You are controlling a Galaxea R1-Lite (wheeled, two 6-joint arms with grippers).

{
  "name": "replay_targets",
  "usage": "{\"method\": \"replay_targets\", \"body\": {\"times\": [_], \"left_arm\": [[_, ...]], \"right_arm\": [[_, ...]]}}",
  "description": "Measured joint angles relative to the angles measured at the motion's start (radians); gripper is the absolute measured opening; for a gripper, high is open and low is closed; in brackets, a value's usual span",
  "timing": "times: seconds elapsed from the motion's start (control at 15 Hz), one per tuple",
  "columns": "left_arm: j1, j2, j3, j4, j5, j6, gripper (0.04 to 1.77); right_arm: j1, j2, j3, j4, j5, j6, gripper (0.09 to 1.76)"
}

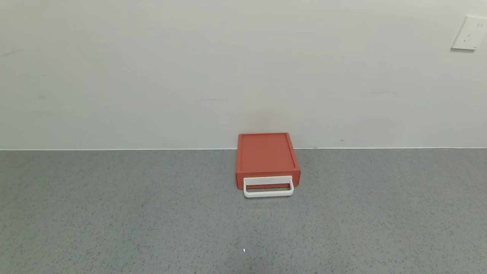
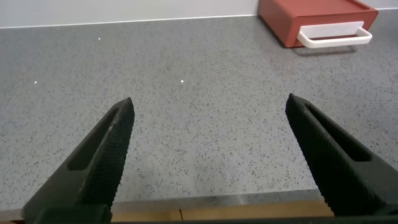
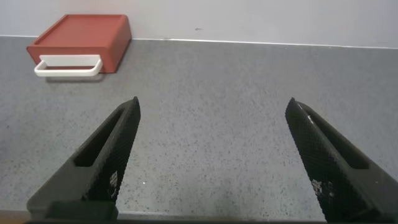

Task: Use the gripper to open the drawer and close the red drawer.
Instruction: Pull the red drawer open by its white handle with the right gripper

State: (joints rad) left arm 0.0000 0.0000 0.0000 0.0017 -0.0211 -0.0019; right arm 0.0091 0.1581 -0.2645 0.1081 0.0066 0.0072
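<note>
The left gripper (image 2: 208,155) is held still well above the near edge of the grey countertop (image 1: 114,213), well apart from the work. Its fingers (image 2: 102,155) are spread wide and hold nothing. It does not appear in the head view.

The drawer (image 1: 267,158) sits toward the back of the countertop, slightly right of centre, with its rear against or just in front of the white wall (image 1: 190,76); contact cannot be confirmed. The tray appears fully closed or very nearly so. The white loop handle (image 1: 268,187) projects from the front face toward the robot, and through it a strip of red tray front is visible.

The right gripper (image 3: 208,155) is moving well above the front edge of the countertop, fingers (image 3: 106,155) spread wide and empty, well apart from the drawer. A wall socket (image 1: 468,33) is mounted high on the wall at far right and plays no part.

Probable failure conditions from this state:

- The box looks light and is not fixed down. A pull on the handle is likely to drag the whole box forward instead of sliding the tray out.
- The handle loop is thin. A finger approaching too high would strike the box lid; too low, it would scrape the countertop.
- An off-centre pull would likely twist the box or jam the tray.
- On closing, an angled push may rotate the box rather than seat the tray.
</note>
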Motion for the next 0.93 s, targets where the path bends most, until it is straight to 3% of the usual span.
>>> {"method": "replay_targets", "body": {"times": [0.33, 0.6, 0.93], "left_arm": [[0.000, 0.000, 0.000, 0.000, 0.001, -0.002, 1.75], [0.000, 0.000, 0.000, 0.000, 0.001, -0.002, 1.75], [0.000, 0.000, 0.000, 0.000, 0.000, -0.001, 1.75]], "right_arm": [[0.050, 0.419, -0.315, 0.012, 0.076, -0.002, 1.71], [0.084, 0.830, -0.647, 0.038, 0.133, 0.002, 1.71], [0.219, 1.305, -1.073, 0.166, 0.153, 0.028, 1.71]]}}
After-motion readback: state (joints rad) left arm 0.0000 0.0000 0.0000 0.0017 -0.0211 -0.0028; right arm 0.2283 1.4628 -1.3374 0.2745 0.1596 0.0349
